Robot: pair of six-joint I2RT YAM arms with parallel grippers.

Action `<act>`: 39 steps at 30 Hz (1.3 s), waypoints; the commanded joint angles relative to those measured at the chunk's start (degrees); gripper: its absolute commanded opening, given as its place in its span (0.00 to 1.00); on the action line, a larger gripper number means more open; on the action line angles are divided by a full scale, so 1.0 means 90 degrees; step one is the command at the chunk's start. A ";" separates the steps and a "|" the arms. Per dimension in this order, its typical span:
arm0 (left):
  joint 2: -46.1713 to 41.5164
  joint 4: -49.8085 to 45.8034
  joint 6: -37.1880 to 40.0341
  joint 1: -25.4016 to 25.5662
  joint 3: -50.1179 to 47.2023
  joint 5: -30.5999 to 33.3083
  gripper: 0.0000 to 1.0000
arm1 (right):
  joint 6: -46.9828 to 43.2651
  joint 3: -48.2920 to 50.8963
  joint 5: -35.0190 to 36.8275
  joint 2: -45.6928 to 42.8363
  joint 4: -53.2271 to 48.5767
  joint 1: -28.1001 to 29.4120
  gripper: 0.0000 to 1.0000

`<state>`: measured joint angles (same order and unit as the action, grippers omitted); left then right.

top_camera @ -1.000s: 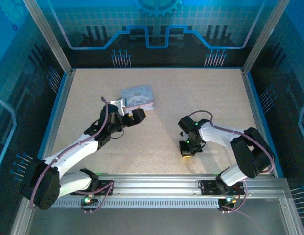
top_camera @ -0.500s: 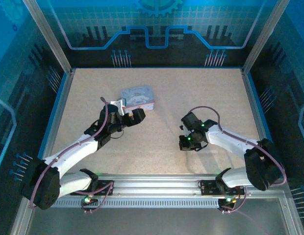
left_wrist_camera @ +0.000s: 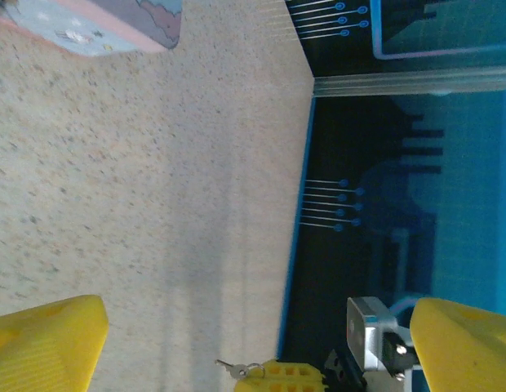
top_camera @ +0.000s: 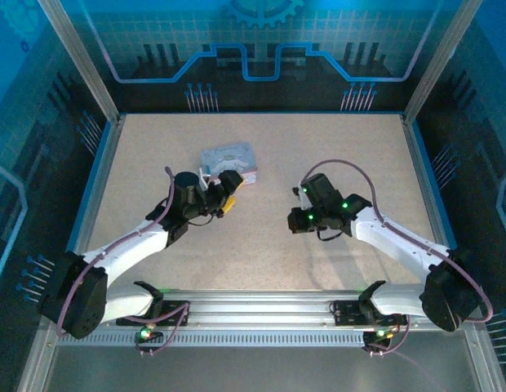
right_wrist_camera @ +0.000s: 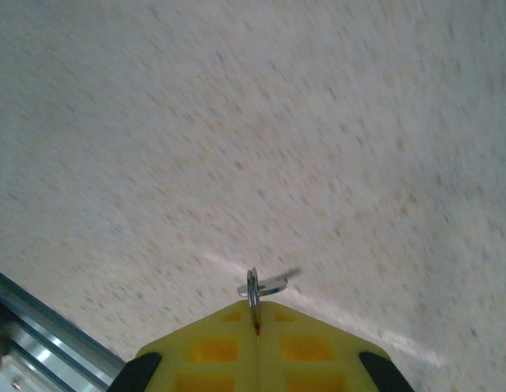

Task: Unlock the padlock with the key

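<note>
Beside the tin box [top_camera: 228, 161], on the side nearer the arm bases, your left gripper [top_camera: 230, 196] hovers over the speckled table [top_camera: 343, 155]. Its jaws are spread wide with nothing between them. In the left wrist view its two yellow fingers [left_wrist_camera: 49, 343] sit at opposite edges of the picture, with a corner of the tin box above them to the left. That spread looks meant to receive or steady something, most likely the padlock, though where the padlock sits is too small to tell.

Well to the right of the tin box, and a little nearer the bases, your right gripper [top_camera: 296, 220] points back toward the box. Its yellow fingers are pressed together on the key [right_wrist_camera: 286, 276], which juts past the fingertips with a small ring on it (the wrist picture is blurred, so the exact contact point is unclear). Holding the key by its ring leaves the blade free for a keyhole, which seems the reason for this grip.

Your left arm has its elbow out to the left and its forearm angled toward the box. Your right arm mirrors it, with its elbow out to the right. The two grippers face each other with bare table between them.
</note>
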<state>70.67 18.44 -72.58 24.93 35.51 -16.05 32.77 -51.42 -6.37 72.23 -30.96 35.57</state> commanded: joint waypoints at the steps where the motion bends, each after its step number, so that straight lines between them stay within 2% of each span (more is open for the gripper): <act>1: 0.0122 0.0672 -0.1337 0.0023 0.0070 -0.0295 0.96 | -0.0055 -0.0399 0.0160 -0.0079 0.0642 0.0211 0.00; 7: 0.0431 0.1589 -0.2545 0.0032 -0.0115 -0.0304 0.94 | -0.0160 -0.0819 0.0267 0.0189 0.1203 0.0493 0.00; 12: 0.0901 0.2943 -0.3862 0.0101 -0.0396 -0.0110 0.91 | -0.0169 -0.1019 0.0278 0.0430 0.1716 0.0678 0.00; 15: 0.1139 0.3456 -0.4352 0.0212 -0.0485 0.0067 0.88 | -0.0171 -0.1122 0.0268 0.0577 0.1938 0.0778 0.00; 22: 0.1483 0.4005 -0.4883 0.0526 -0.0632 0.0413 0.88 | -0.0146 -0.1322 0.0152 0.0960 0.2237 0.0905 0.00; 28: 0.1690 0.4369 -0.5123 0.0670 -0.0662 0.0551 0.83 | -0.0141 -0.1487 0.0052 0.1273 0.2348 0.0958 0.00; 39: 0.1659 0.4413 -0.5295 0.0687 -0.0857 0.0756 0.52 | -0.0039 -0.1438 0.0118 0.1363 0.2258 0.1027 0.00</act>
<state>85.84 55.86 -114.78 30.61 28.86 -10.72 31.97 -63.72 -5.15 84.55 -11.68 43.75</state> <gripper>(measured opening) 0.538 0.043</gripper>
